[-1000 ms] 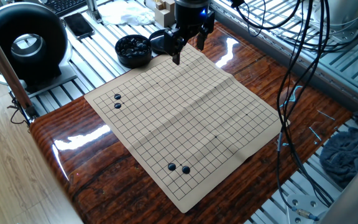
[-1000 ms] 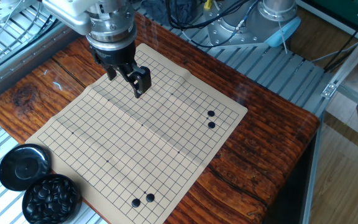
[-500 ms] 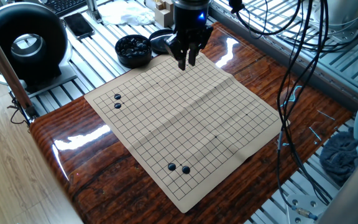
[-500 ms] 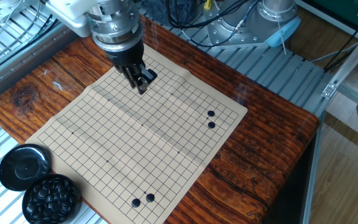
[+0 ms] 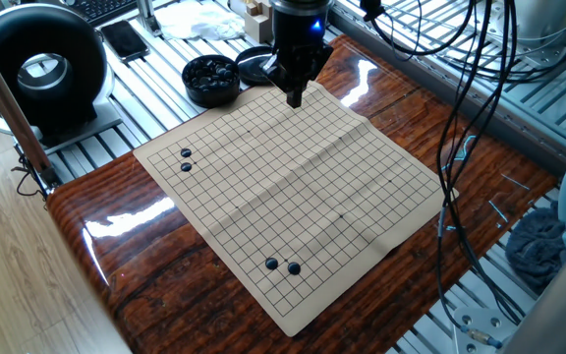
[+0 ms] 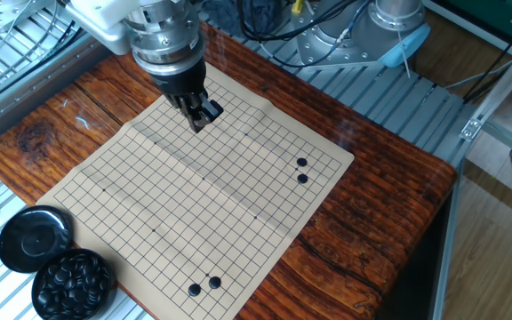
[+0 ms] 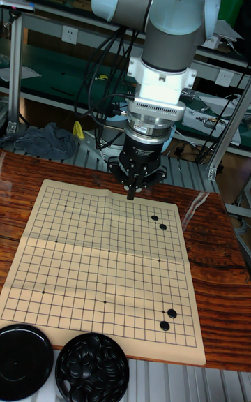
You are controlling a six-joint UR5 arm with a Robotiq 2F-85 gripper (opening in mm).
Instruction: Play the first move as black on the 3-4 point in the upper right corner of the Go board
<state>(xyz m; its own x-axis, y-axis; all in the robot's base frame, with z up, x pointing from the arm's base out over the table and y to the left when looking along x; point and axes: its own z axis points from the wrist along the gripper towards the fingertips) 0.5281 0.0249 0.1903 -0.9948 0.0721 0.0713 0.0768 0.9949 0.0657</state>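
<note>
The desk (image 5: 155,246) is a glossy dark wood slab, and most of it is covered by the tan Go board (image 5: 293,187), a thin sheet with a crease running across it and a black grid. I can't read any brand, label or writing on the board, the arm or the bowls.

The grey and pale blue arm (image 7: 164,18) comes down over the far side of the board. Its end effector (image 6: 199,119) hangs well above the sheet near the far edge; the two fingers are drawn together to a narrow tip, and whether a stone sits between them I cannot tell.

Off the board's corner stand a round black bowl (image 6: 73,283) heaped with black stones and, touching it, a round black lid (image 6: 33,238).

Four black stones lie on the grid in two pairs: one pair (image 6: 301,170) near one edge, the other pair (image 6: 204,286) near the adjoining edge. Within each pair the stones sit on neighbouring crossings.

The grid under the end effector's tip shows no stone in any of the three views.
</note>
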